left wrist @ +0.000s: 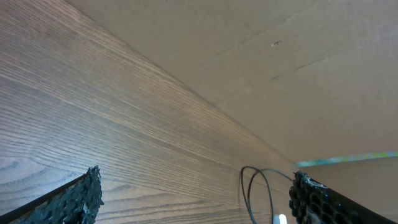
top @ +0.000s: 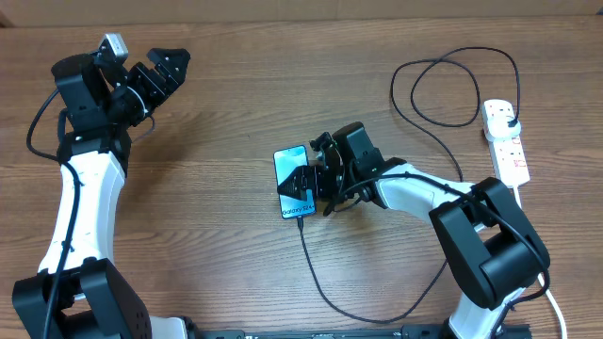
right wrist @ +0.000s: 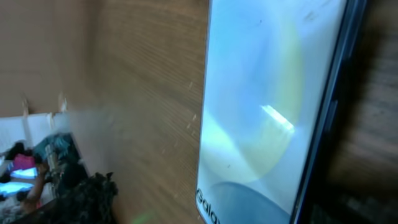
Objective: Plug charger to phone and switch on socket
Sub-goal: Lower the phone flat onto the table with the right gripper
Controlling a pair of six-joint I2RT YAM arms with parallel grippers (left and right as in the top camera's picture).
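Note:
The phone [top: 289, 169] lies flat mid-table, its cyan screen lit, dark text at its near short edge. The charger [top: 332, 297], a thin black cable, meets that edge, loops toward the front, then runs to the far right, where its black plug [top: 507, 117] sits in the socket [top: 509, 151], a white power strip. My right gripper [top: 314, 175] is open over the phone. In the right wrist view the phone [right wrist: 267, 93] lies between the right gripper's [right wrist: 230, 193] fingers, apart from the left finger. My left gripper [top: 166, 69] is open and empty at the far left.
The cable coils in a loop [top: 452, 85] at the far right, also seen in the left wrist view [left wrist: 256, 186] between the left gripper's [left wrist: 199, 205] fingers. The strip's thick white cord [top: 549, 299] runs off the front right. A cardboard wall [left wrist: 249, 50] backs the table.

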